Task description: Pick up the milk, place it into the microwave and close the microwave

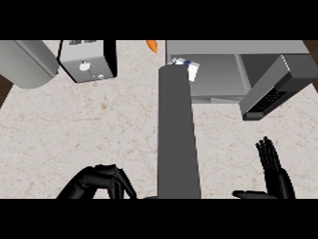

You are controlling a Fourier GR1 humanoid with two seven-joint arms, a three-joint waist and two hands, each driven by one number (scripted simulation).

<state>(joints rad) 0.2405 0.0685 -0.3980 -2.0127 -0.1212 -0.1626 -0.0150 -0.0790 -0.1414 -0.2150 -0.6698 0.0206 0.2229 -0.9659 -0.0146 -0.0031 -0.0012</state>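
- The pale marbled counter [65,130] fills the view, dark floor showing at both sides.
- At upper right sits the grey microwave [230,47], its cavity exposed and its door [278,88] swung wide out from the left side toward me, the keypad strip facing down toward the counter.
- The microwave's open door, seen edge-on, runs straight up the middle from the lower edge, and its far end sits right against the microwave's left front corner. That end hides whatever is beyond.
- At top left lies a big rounded grey appliance [20,63], and just beside it a silver toaster [86,63].
- The left hand [99,182] is down at lower left, fingers arched and curled toward the counter, nothing between them.
- The right hand [275,170] stands at lower right, fingers straight, pressed together and pointing up, thumb out to the side; it is resting.
- The milk [189,67], a small white carton with blue marks, peeks out from behind the open door's hinge end at the left edge of the microwave's mouth. Whether it stands inside is unclear.
- A small orange item [152,45] lies at the back edge, between toaster and microwave.
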